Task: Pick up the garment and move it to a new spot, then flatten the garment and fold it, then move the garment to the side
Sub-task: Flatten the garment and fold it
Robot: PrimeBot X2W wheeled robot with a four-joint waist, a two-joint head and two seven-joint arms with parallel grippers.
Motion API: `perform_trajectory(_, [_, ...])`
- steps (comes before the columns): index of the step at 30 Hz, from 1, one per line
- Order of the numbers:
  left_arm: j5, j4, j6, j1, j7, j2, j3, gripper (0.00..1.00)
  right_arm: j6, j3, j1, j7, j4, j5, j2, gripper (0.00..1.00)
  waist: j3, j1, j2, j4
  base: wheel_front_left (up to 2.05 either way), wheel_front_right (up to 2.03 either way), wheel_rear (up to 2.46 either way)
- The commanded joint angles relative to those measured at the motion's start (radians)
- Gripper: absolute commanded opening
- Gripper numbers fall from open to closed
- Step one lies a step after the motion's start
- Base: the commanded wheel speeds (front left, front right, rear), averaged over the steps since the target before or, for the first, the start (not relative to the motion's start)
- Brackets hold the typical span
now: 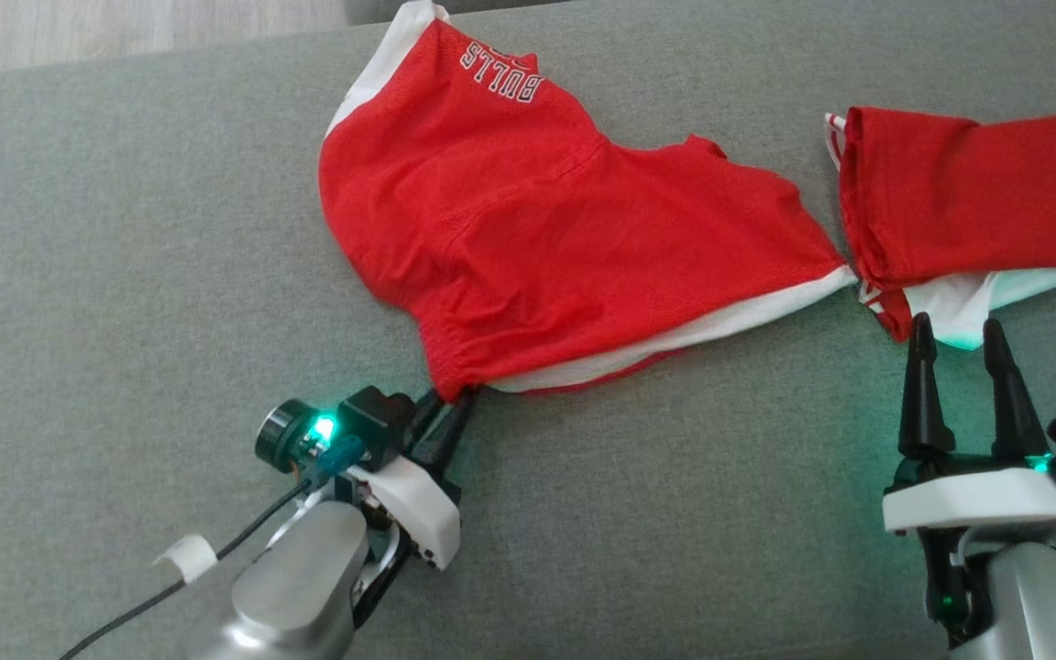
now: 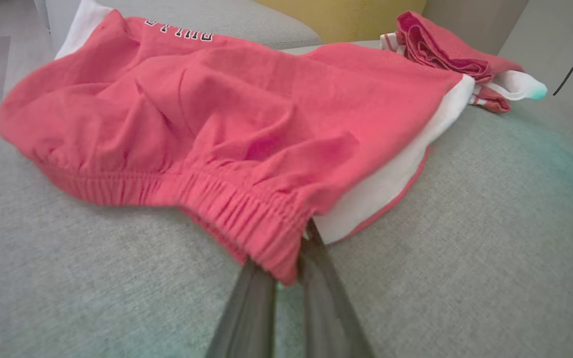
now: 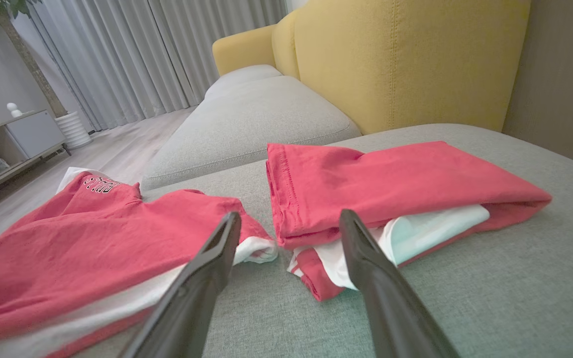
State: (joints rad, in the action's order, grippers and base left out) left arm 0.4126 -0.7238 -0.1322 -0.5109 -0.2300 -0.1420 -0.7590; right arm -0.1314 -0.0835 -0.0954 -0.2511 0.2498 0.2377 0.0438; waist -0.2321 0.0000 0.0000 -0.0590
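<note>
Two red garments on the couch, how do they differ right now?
The shorts lie spread out and rumpled, lettering showing; the folded garment is a compact stack. The left gripper is shut on the shorts' waistband; the folded garment is unheld, the open right gripper beside it. Both are red with white, on the grey cushion.

**Lettering on the garment.** "BULLS" lettering in white block capitals with a dark outline, on the red shorts, close to the white side panel at the far end. Upside down in the head view, so read from right to left. Same lettering in the left wrist view, again inverted, with the upper part of the letters lost at the cloth's far edge, only partly legible. In the right wrist view, a small dark-and-white mark on the far part of the shorts, too small to read.
</note>
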Motion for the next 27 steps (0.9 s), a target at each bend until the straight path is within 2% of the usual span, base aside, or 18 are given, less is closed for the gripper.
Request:
perform_trajectory(1, [0.012, 0.018, 0.002, -0.038, -0.009, -0.022, 0.016, 0.0, 0.001, 0.018, -0.028, -0.011, -0.025, 0.005, 0.006, 1.0, 0.005, 0.0, 0.0, 0.004, 0.0, 0.0, 0.0])
perform_trajectory(11, [0.044, 0.016, 0.002, -0.047, -0.014, -0.068, -0.019, 0.0, 0.001, 0.026, -0.026, -0.011, 0.02, -0.011, 0.006, 1.0, 0.06, 0.0, 0.0, 0.068, 0.0, 0.0, 0.0])
perform_trajectory(20, [0.043, 0.08, 0.002, -0.082, 0.02, -0.135, -0.062, 0.0, 0.001, 0.036, -0.063, 0.046, 0.181, -0.066, 0.006, 1.0, 0.077, 0.0, 0.0, 0.118, 0.0, 0.0, 0.0])
perform_trajectory(27, [0.045, 0.122, 0.005, -0.083, 0.041, -0.151, -0.072, 0.0, 0.001, 0.036, -0.105, 0.089, 0.269, -0.103, 0.006, 1.0, 0.068, 0.0, 0.0, 0.132, 0.0, 0.0, 0.0])
